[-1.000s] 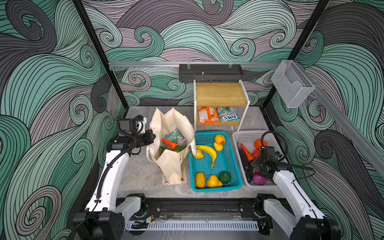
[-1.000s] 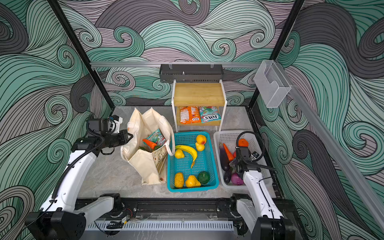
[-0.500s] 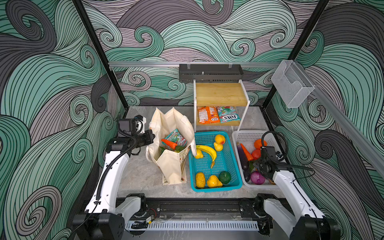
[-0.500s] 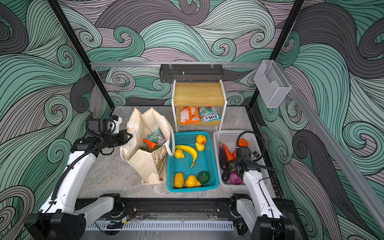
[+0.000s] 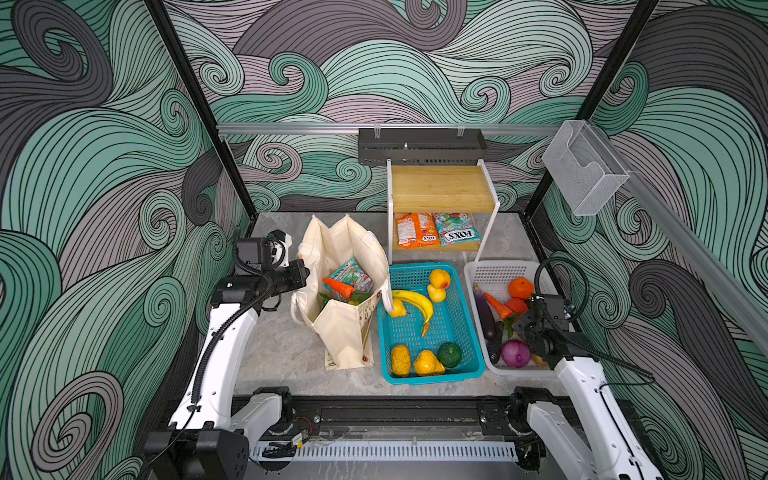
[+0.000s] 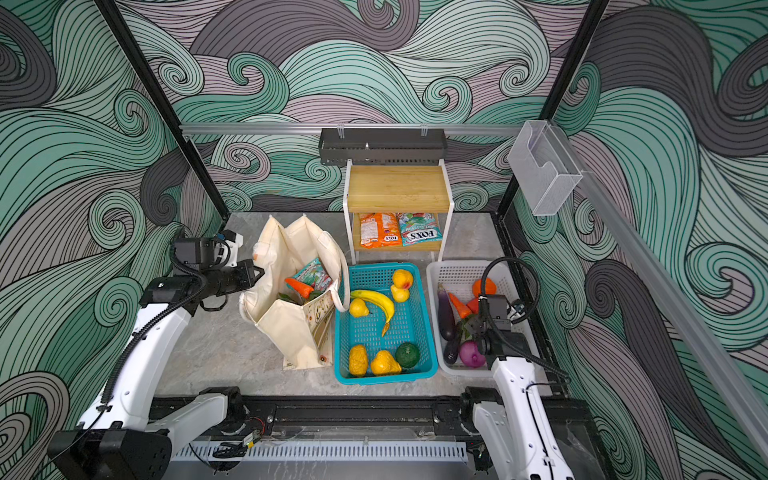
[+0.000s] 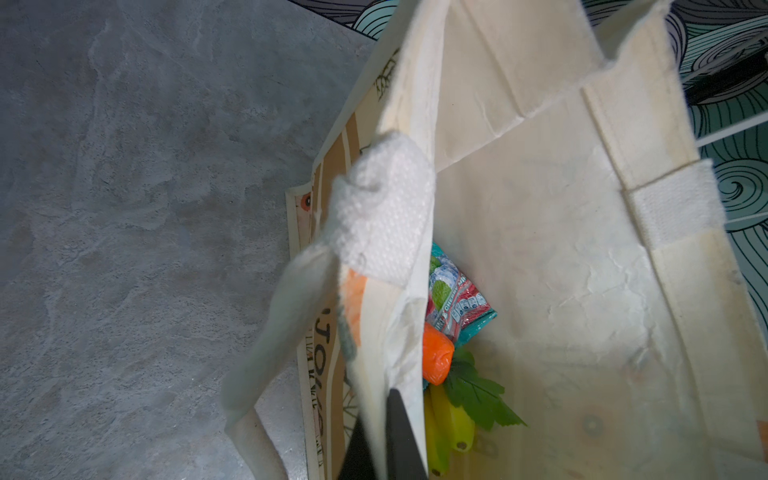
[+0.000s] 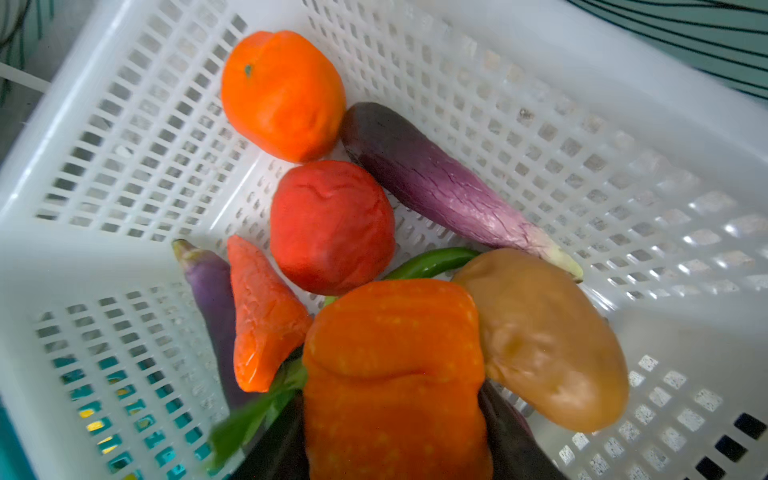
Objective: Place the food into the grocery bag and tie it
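Right gripper (image 5: 519, 326) low in white basket (image 5: 498, 268), jaws partly closed, pinching sides of orange pepper (image 8: 395, 374). Purple onion (image 5: 515, 353), tomato (image 8: 332, 224), orange (image 8: 282, 93) lie around it.
Teal basket (image 5: 419, 378) in middle, holding banana (image 5: 415, 301).
Grocery bag (image 5: 340, 332) upright just beside teal basket, mouth wide. Carrot (image 5: 337, 286), teal-red packet (image 5: 351, 276), small bananas (image 7: 457, 424) inside.
Left gripper (image 5: 302, 272) clamped tight on bag's rim, near rope handle (image 7: 382, 208).
Far back: two snack packets (image 5: 436, 232) on rack (image 5: 442, 189) lower shelf.
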